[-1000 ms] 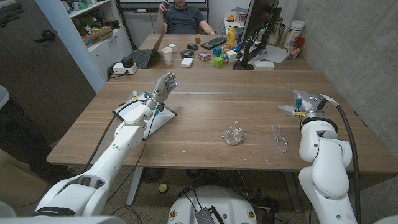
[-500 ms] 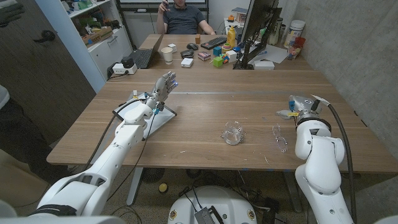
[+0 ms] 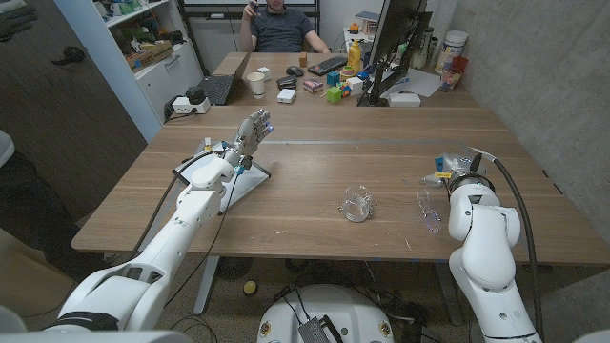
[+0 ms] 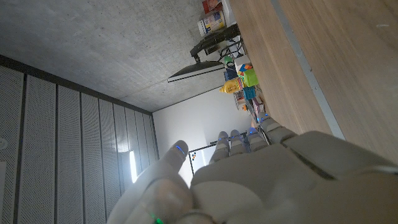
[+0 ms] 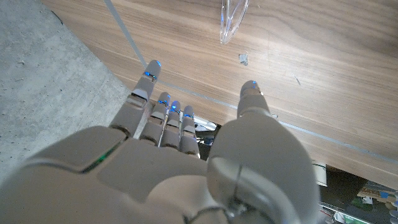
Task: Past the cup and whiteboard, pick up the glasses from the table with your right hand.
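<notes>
Glasses: one pair of clear-framed, transparent glasses (image 3: 429,211) is lying on the wooden table (image 3: 381,167), just in front of and slightly inboard of the right hand; its long axis is running roughly away from the robot, slightly slanted. Which way the lenses are facing cannot be told.
Right hand: the white robot right hand (image 3: 448,164) is hovering near the table's right side, fingers (image 5: 163,107) reaching out side by side, thumb set apart, gripping nothing.
Left hand: the white robot left hand (image 3: 252,131) is standing raised, fingers pointing forward and slightly apart, holding nothing.
Cup: one clear glass cup (image 3: 357,204) is sitting well inboard of the right hand.
Whiteboard: one small white board (image 3: 229,183) is lying under the left forearm.
</notes>
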Action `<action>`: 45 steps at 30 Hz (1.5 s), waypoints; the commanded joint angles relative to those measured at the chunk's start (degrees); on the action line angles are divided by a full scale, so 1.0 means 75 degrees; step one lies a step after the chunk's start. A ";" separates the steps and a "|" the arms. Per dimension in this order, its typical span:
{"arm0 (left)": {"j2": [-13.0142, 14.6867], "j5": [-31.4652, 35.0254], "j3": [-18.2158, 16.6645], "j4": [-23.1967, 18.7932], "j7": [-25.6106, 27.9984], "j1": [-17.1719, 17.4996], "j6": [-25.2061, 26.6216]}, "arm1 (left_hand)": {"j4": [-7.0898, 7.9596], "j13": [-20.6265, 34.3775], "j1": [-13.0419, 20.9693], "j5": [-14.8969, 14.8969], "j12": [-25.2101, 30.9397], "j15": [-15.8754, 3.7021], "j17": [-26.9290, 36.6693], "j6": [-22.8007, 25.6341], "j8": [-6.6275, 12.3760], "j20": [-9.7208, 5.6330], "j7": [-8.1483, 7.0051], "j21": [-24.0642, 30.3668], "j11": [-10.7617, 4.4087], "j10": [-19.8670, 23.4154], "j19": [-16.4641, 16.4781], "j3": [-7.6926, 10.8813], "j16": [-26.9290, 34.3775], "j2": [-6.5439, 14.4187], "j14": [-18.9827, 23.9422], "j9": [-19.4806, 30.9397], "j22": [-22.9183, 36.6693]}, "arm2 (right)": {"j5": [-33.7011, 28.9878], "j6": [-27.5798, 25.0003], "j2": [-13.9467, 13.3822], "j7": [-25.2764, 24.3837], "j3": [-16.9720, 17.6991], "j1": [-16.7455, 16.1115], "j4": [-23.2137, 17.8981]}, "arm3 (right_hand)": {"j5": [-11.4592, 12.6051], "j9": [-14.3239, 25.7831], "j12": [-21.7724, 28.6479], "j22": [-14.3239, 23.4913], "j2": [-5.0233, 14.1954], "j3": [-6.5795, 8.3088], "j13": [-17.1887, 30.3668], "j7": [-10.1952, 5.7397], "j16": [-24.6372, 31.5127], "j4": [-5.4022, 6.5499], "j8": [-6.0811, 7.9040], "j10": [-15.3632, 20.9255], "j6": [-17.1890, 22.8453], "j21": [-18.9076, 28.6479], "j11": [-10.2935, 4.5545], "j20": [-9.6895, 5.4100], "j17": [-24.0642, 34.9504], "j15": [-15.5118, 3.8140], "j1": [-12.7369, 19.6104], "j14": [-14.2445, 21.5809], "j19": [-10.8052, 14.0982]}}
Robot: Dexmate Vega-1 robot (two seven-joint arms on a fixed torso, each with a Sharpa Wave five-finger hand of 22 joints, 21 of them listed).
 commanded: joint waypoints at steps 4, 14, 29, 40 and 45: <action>0.0024 0.0021 0.0027 -0.0175 0.0039 0.0081 0.0094 | -0.0010 0.0034 -0.0079 0.0054 0.0053 0.0027 0.0036 -0.0016 0.0031 0.0060 0.0018 0.0025 -0.0002 -0.0038 -0.0013 -0.0015 0.0037 0.0416 -0.0056 0.0034 0.0017 | -0.0075 -0.0098 -0.0141 0.0550 -0.0099 0.0129 0.0175 | 0.0033 0.0024 -0.0019 0.0038 -0.0010 0.0024 0.0018 -0.0011 -0.0040 0.0044 0.0050 0.0027 0.0054 -0.0074 -0.0027 -0.0012 0.0029 0.0004 0.0114 0.0040 -0.0022; 0.0100 0.0024 0.0028 -0.0366 0.0114 0.0190 0.0160 | -0.0018 0.0034 -0.0072 0.0059 0.0050 0.0019 0.0034 -0.0021 0.0030 0.0061 0.0016 0.0024 -0.0002 -0.0049 -0.0014 -0.0028 0.0036 0.0413 -0.0053 0.0034 0.0016 | -0.0060 -0.0076 -0.0197 0.1205 -0.0117 0.0261 0.0227 | 0.0045 0.0030 -0.0028 0.0040 -0.0023 -0.0011 0.0024 -0.0023 -0.0068 0.0089 0.0038 0.0013 0.0034 -0.0144 -0.0014 -0.0005 0.0038 0.0050 0.0135 -0.0031 -0.0123; 0.0213 0.0005 0.0034 -0.0543 0.0127 0.0281 0.0221 | -0.0034 0.0033 -0.0060 0.0067 0.0049 0.0012 0.0029 -0.0023 0.0030 0.0060 0.0013 0.0021 0.0012 -0.0052 -0.0019 -0.0048 0.0033 0.0397 -0.0058 0.0033 0.0015 | 0.0222 -0.0008 -0.0305 0.1984 -0.0074 0.0487 0.0312 | 0.0068 0.0033 -0.0024 0.0041 -0.0022 -0.0041 0.0031 -0.0112 -0.0095 0.0119 0.0022 0.0024 0.0015 -0.0227 -0.0025 0.0020 0.0045 0.0081 0.0198 -0.0112 -0.0247; 0.0182 -0.0069 -0.0004 -0.0402 0.0087 0.0247 0.0143 | -0.0040 0.0033 -0.0054 0.0072 0.0050 0.0016 0.0027 -0.0013 0.0034 0.0060 0.0015 0.0021 0.0014 -0.0050 -0.0018 -0.0063 0.0032 0.0392 -0.0057 0.0033 0.0014 | -0.0052 -0.0085 -0.0341 0.2462 -0.0225 0.0773 0.0513 | 0.0096 0.0035 0.0035 0.0042 -0.0009 -0.0067 0.0040 -0.0111 -0.0038 0.0137 0.0056 0.0193 0.0129 -0.0212 -0.0031 -0.0019 0.0049 -0.0016 0.0309 0.0018 -0.0127; 0.0153 -0.0062 -0.0015 -0.0278 0.0060 0.0178 0.0066 | -0.0041 0.0033 -0.0053 0.0075 0.0052 0.0016 0.0027 -0.0009 0.0036 0.0066 0.0017 0.0021 0.0020 -0.0046 -0.0018 -0.0070 0.0031 0.0392 -0.0059 0.0033 0.0014 | -0.0352 -0.0162 -0.0312 0.2664 -0.0333 0.0888 0.0620 | 0.0107 0.0036 -0.0002 0.0044 -0.0032 -0.0102 0.0044 -0.0159 -0.0070 0.0146 0.0009 0.0121 0.0032 -0.0209 -0.0072 -0.0009 0.0048 -0.0145 0.0359 -0.0056 -0.0062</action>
